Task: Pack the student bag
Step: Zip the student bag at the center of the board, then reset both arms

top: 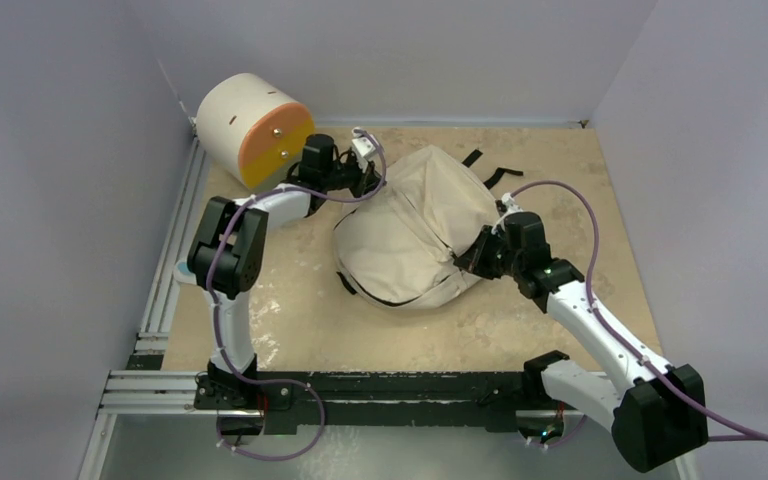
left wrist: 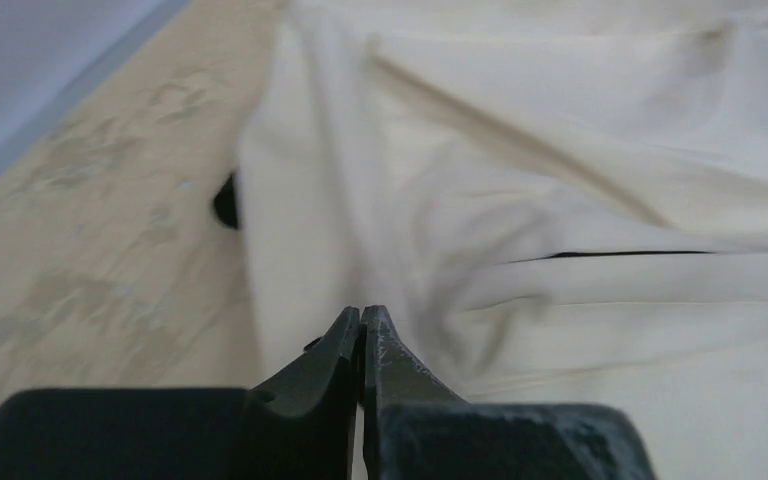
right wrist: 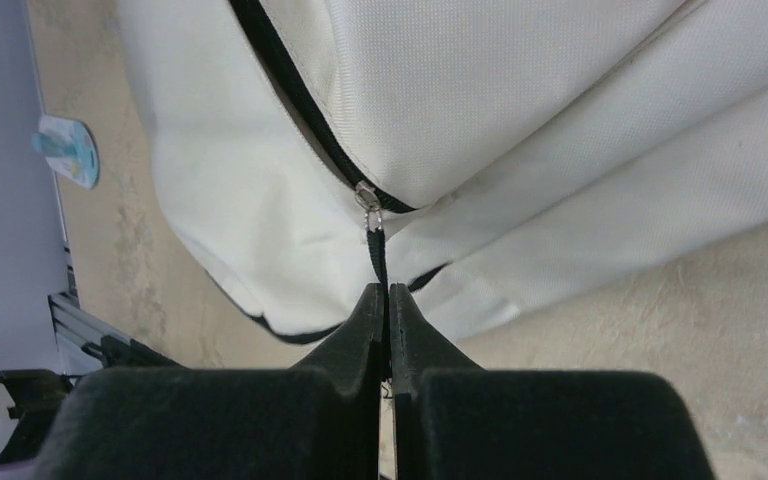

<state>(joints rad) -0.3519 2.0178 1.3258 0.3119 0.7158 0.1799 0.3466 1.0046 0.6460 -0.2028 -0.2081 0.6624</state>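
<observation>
At far left of the table (top: pixel 310 320), in the corner: cream drawer unit (top: pixel 250 125) with an orange front, apart from the work. Left pincer (left wrist: pixel 362 312): jaws fully together, tips at the upper-left cloth of the student bag (top: pixel 410 230). Whether a fold is nipped, cannot tell. Bag lies mid-table, between both arms. Right pincer (right wrist: pixel 384 290): clamped on the black zip pull (right wrist: pixel 377 255), which hangs from the zip slider (right wrist: pixel 365 193) at the bag's right edge. Step in hand, judged: running the zip. To do it well: draw along the line of the teeth, not away from the bag; use the left side to brace the cloth taut; go slow round the curved corner; watch for the thin pull slipping out
</observation>
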